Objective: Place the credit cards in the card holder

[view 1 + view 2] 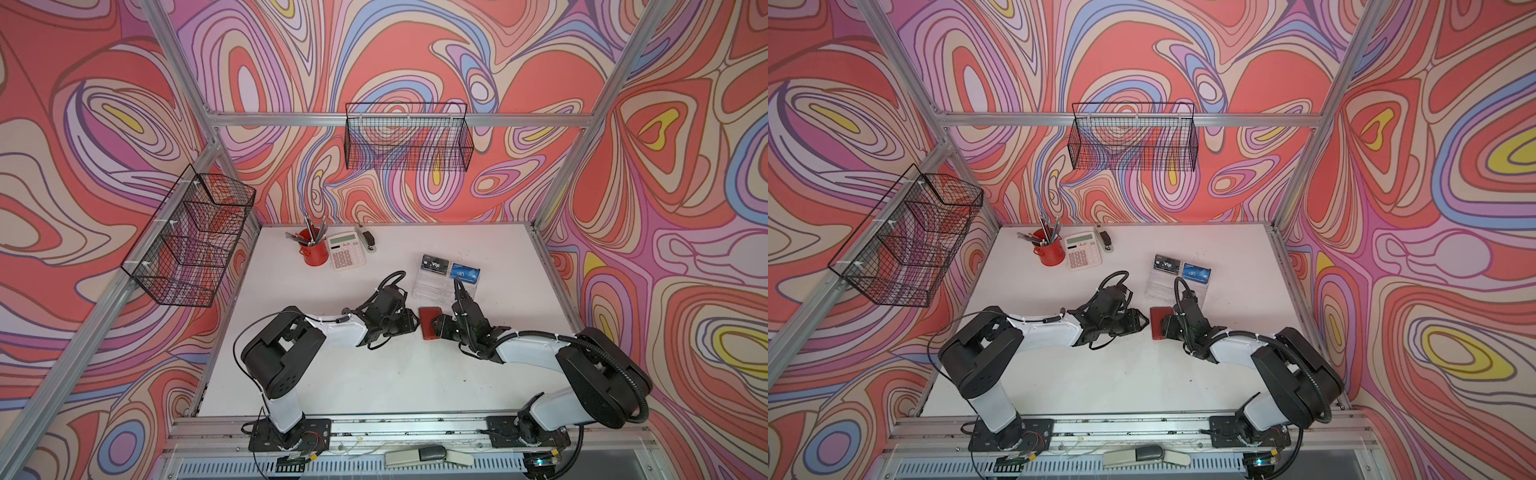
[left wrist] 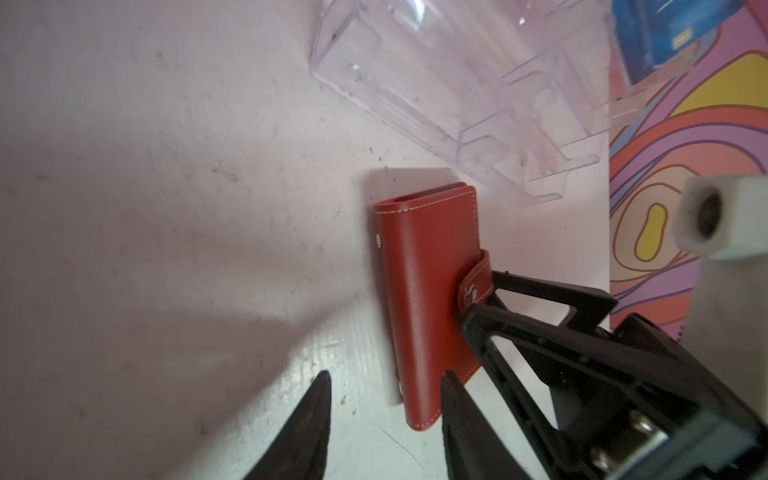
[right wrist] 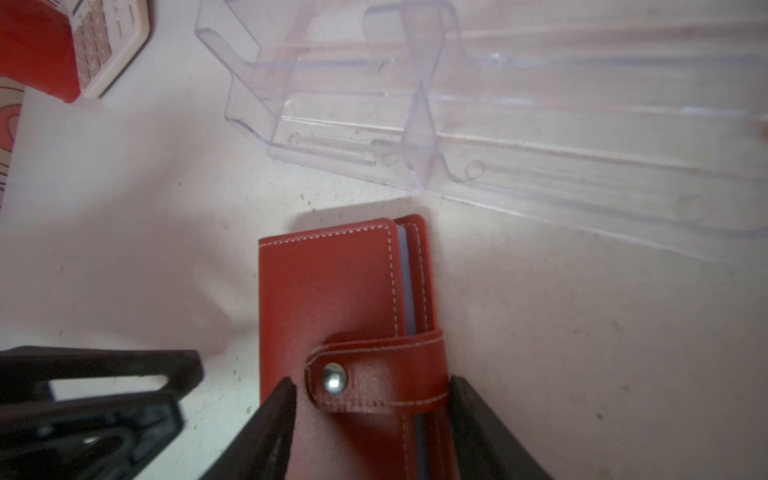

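The card holder (image 1: 430,323) (image 1: 1158,324) is a red wallet lying closed on the white table between both arms, its strap snapped. In the right wrist view my right gripper (image 3: 372,386) straddles the card holder (image 3: 340,299) at the strap, jaws apart. One finger lies over the cover, the other beside the strap's fold. My left gripper (image 2: 385,374) is open over the spine edge of the card holder (image 2: 428,291). The right gripper's fingers (image 2: 476,321) show there too. A black VIP credit card (image 1: 435,264) (image 1: 1168,264) and a blue credit card (image 1: 464,274) (image 1: 1196,274) stand in a clear stand.
The clear acrylic stand (image 1: 432,289) (image 3: 498,124) sits just behind the card holder. At the back of the table are a red pencil cup (image 1: 313,251), a beige calculator (image 1: 346,250) and a stapler (image 1: 366,239). Wire baskets (image 1: 409,141) hang on the frame.
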